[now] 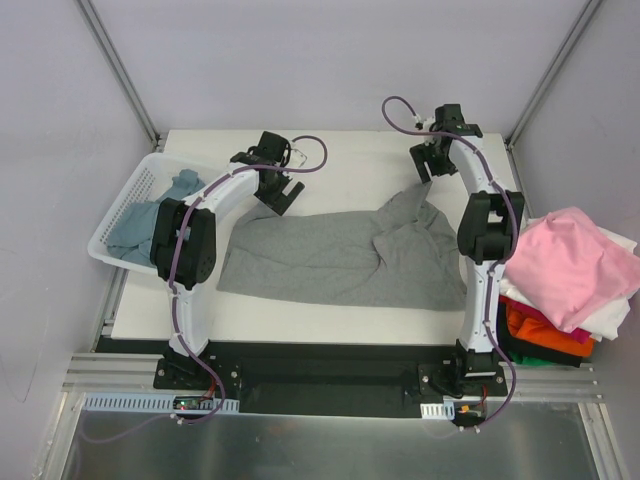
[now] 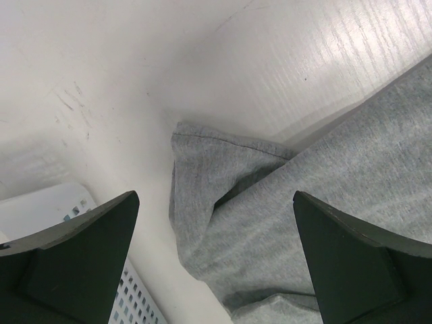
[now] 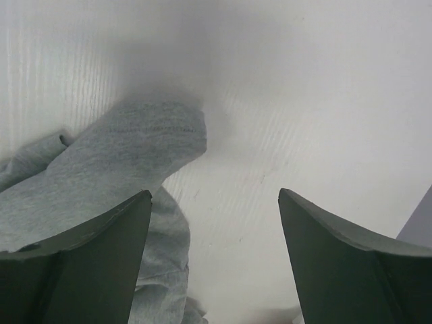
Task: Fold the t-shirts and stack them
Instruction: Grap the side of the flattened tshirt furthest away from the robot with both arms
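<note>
A light heather-grey t-shirt (image 1: 330, 255) lies spread and rumpled across the middle of the table. My left gripper (image 1: 280, 190) is open and empty just above the shirt's far left corner. In the left wrist view the grey cloth (image 2: 304, 223) lies between and below the open fingers (image 2: 74, 263). My right gripper (image 1: 430, 160) is open and empty over the shirt's far right sleeve. In the right wrist view that sleeve (image 3: 135, 142) lies by the left finger (image 3: 81, 263), with bare table between the jaws. A dusty blue-teal shirt (image 1: 135, 225) lies in the basket.
The white slatted basket (image 1: 118, 205) stands at the table's left edge; its rim shows in the left wrist view (image 2: 61, 202). At the right edge is a pile with a pink shirt (image 1: 570, 265) on top, white under it and orange (image 1: 540, 335) below.
</note>
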